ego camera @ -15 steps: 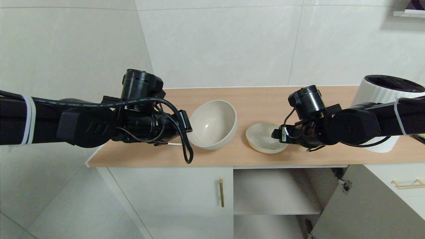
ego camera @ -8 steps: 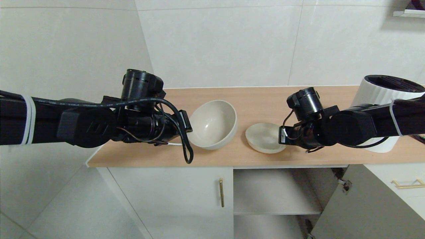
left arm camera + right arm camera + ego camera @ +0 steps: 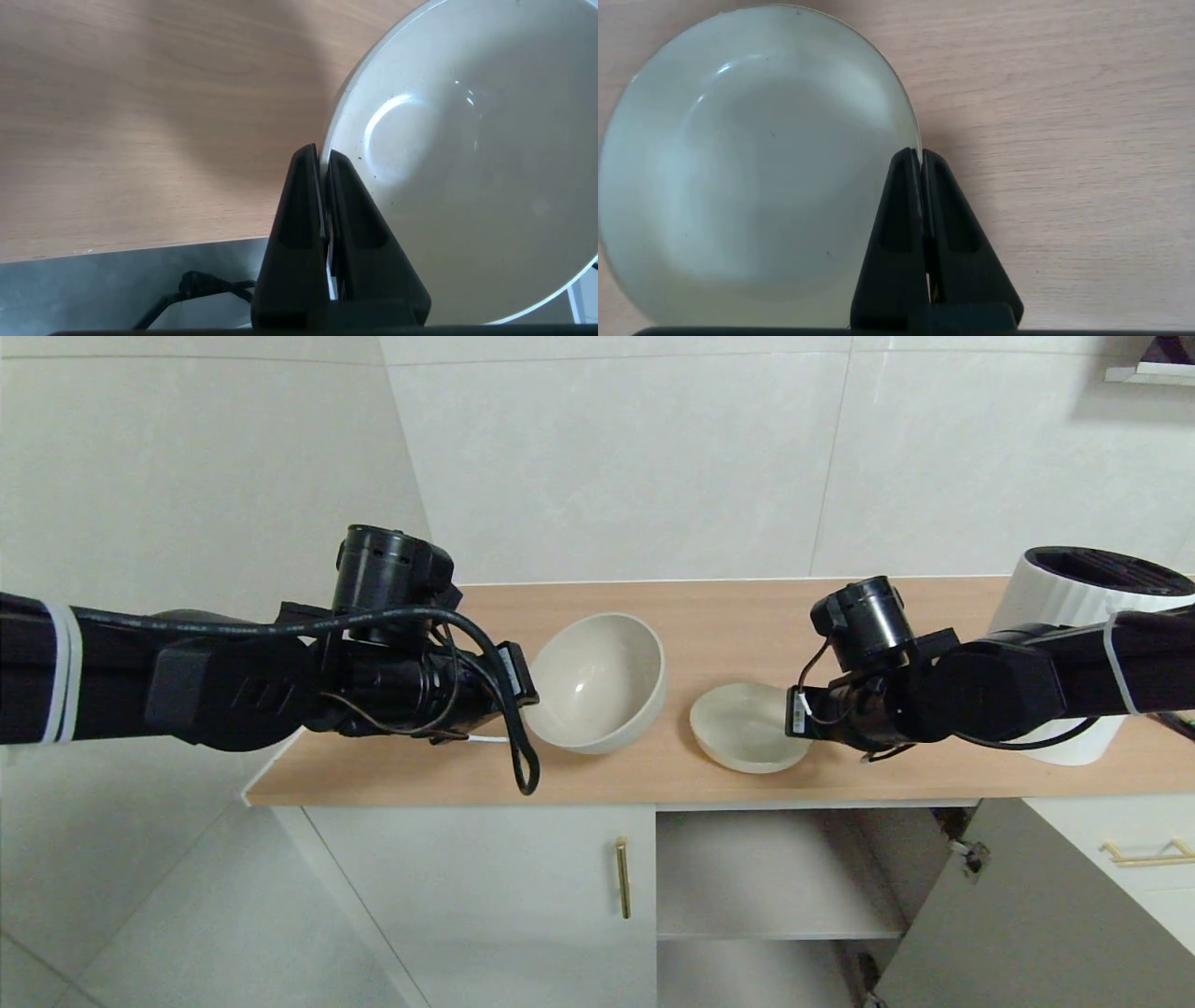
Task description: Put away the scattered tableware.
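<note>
Our deep cream ceramic bowl [image 3: 602,681] is tipped on its side over the light wooden countertop [image 3: 728,616], mouth facing us. The left gripper [image 3: 323,157] is pinched tight on its rim. Compared to half a second back, it's crept up and a touch to the left along with the arm. We honestly can't tell if its underside touches the wood.

Just beside it, not touching, sits the shallow pale round dish [image 3: 747,728], with the right gripper [image 3: 922,157] clamped on its edge. The dish looks slightly more tilted than before, gripped side up.

Count-wise we've got one bowl, one dish and two grippers, each holding one piece. Further out there's one white cylinder with a dark top [image 3: 1055,602] at the counter's right end. Underneath are one closed white cabinet door with a brass handle [image 3: 622,877] and one open cabinet compartment [image 3: 775,873].
</note>
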You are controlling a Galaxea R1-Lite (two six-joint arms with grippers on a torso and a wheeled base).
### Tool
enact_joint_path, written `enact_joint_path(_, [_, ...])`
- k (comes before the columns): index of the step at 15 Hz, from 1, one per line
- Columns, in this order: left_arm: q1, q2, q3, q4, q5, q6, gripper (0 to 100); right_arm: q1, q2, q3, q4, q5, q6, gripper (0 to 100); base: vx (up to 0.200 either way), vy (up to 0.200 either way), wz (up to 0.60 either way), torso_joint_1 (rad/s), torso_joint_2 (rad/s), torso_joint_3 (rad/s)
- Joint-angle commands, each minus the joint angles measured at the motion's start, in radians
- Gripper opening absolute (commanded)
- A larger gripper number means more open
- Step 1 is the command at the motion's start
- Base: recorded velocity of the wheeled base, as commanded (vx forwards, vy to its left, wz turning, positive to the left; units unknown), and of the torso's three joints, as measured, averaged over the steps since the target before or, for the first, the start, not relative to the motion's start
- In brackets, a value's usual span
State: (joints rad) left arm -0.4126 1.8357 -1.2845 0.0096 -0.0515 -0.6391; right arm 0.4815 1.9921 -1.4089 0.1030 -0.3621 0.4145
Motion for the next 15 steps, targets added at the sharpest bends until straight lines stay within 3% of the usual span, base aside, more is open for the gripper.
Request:
enact_joint_path(1, [0.001, -0.021, 0.004, 0.003, -0.001, -0.001, 0, 0.000, -0.042, 0.008, 0.006, 0.020, 0.001, 0, 0.000, 0.000, 0.00, 0.000, 0.00, 0.000])
enact_joint_path(5, [-0.002, -0.116, 0.056, 0.024, -0.005, 0.004, 0, 0.000, -0.250, 0.094, 0.024, 0.189, 0.001, 0, 0.000, 0.000, 0.00, 0.000, 0.00, 0.000])
enact_joint_path(9, [-0.018, -0.199, 0.172, 0.023, -0.008, 0.022, 0, 0.000, -0.398, 0.128, 0.153, 0.347, -0.002, 0, 0.000, 0.000, 0.00, 0.000, 0.00, 0.000])
enact_joint_path(12, [-0.020, -0.228, 0.201, 0.023, -0.008, 0.030, 0, 0.000, -0.469, 0.177, 0.222, 0.400, -0.006, 0, 0.000, 0.000, 0.00, 0.000, 0.00, 0.000])
enact_joint_path(13, [-0.025, -0.248, 0.211, 0.023, -0.010, 0.038, 0, -0.001, -0.503, 0.226, 0.213, 0.416, -0.011, 0, 0.000, 0.000, 0.00, 0.000, 0.00, 0.000])
enact_joint_path(15, [-0.026, -0.268, 0.241, 0.023, -0.018, 0.088, 0, -0.001, -0.533, 0.277, 0.210, 0.417, -0.013, 0, 0.000, 0.000, 0.00, 0.000, 0.00, 0.000])
